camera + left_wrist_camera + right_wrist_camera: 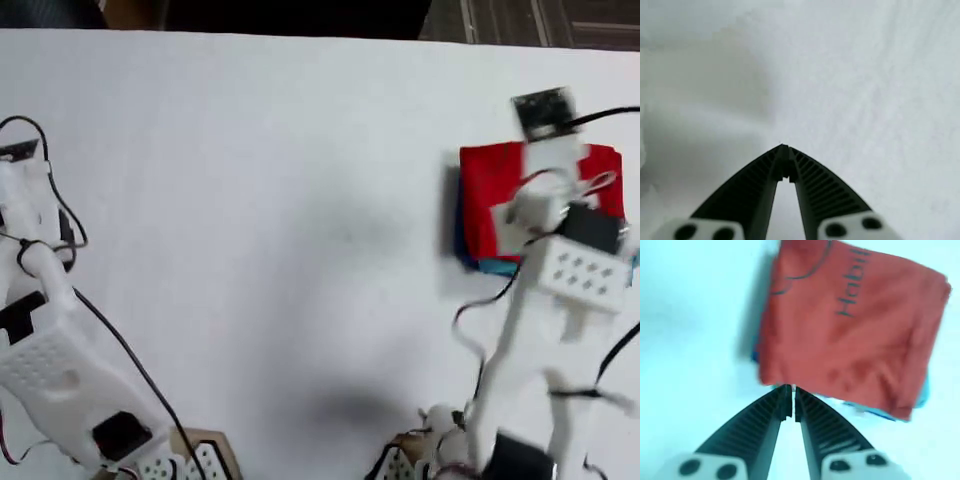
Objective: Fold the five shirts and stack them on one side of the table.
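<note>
One broad white table point(250, 200) takes up the high view. Two arms are on it, and the right arm point(528, 330) is the bigger sight here, stretched from the near edge out over the table's right side. The left arm point(50, 370) sits drawn in along the left edge, well apart from the clothing, with a black cable point(130, 360) looping down past it.

Now to the laundry: a stack point(478, 235) of folded shirts lies on the right side of the table, partly under the right arm's wrist. On top is the red shirt point(488, 195), folded into a neat rectangle, with print across its upper face that shows in the right wrist view. Peeking out below it is a light blue shirt point(497, 266) along one edge, and a darker blue layer point(461, 248) shows as a thin strip at the side. How many shirts are in the pile cannot be told.

Down to the small stuff. The right gripper point(789, 388) has its black ribbed jaws pressed together, nothing between them, the tips right at the edge of the red shirt; whether they touch it cannot be told. The left gripper point(784, 150) is closed too, tips meeting, empty, pointed at bare white tabletop.
</note>
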{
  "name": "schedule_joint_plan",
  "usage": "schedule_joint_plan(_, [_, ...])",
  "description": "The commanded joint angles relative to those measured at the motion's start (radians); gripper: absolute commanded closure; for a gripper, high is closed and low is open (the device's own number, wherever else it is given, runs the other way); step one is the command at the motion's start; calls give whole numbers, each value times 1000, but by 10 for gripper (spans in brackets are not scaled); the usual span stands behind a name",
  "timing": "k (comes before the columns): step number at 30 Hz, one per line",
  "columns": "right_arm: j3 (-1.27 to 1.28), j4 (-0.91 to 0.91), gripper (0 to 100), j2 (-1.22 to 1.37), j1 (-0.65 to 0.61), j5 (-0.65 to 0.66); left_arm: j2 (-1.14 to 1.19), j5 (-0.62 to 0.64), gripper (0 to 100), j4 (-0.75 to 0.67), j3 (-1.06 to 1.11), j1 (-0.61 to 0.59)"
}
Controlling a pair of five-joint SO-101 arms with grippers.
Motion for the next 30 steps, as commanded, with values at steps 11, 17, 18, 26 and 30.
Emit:
schedule_joint_plan(11, [704,-292,977,-320,-558,-143,6,-397,805,32,-535,-362])
schedule_joint_plan(17, [839,-519,977,-306,-644,-170,112,-451,755,3,-545,-509])
schedule_joint_plan(18, [856,-550,977,-302,-645,-170,127,-448,755,-3,-555,-523])
schedule_joint_plan(26, [898,-633,719,-222,-642,-170,221,-448,755,146,-601,-592])
schedule_joint_plan(30, [899,-674,614,-185,-641,-170,227,-446,755,215,-596,-609])
